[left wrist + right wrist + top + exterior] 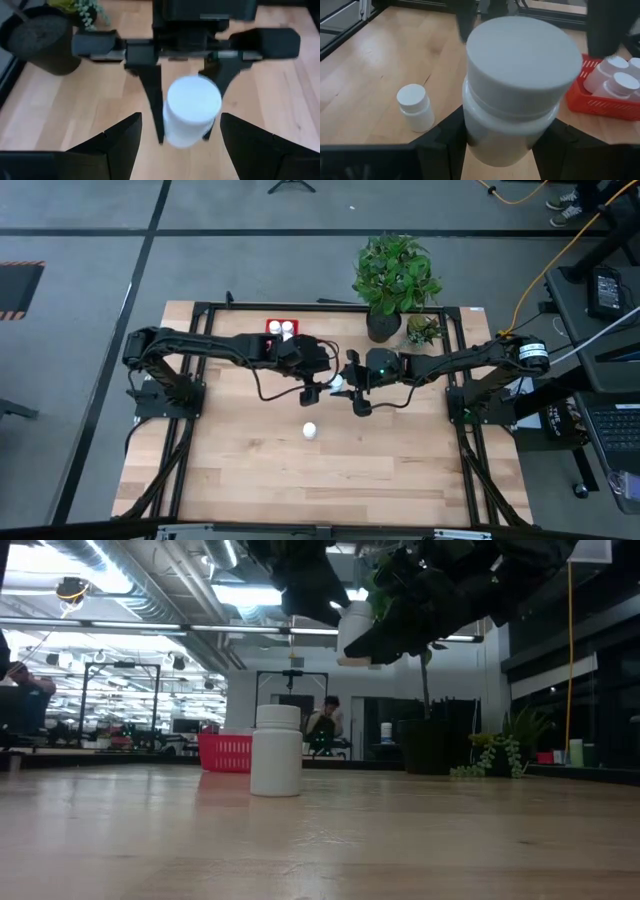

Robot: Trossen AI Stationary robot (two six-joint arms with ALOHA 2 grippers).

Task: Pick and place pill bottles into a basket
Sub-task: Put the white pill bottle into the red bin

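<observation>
White plastic pill bottle (512,85) sits pinched in the right end effector (345,386) above mid-bench (250,470); the left end effector (172,135), spread wide, faces it.

High cam sits above, looks straight down on my whole table (250,470) and both arms. Low cam sits at tabletop level, faces across the wood into the room, close to a standing pill bottle (276,750). Left wrist cam looks past my own fingers (117,145) at my right gripper (187,117) head-on, very near. Right wrist cam looks back toward the basket (600,102). Basket also shows in high and low.
</observation>
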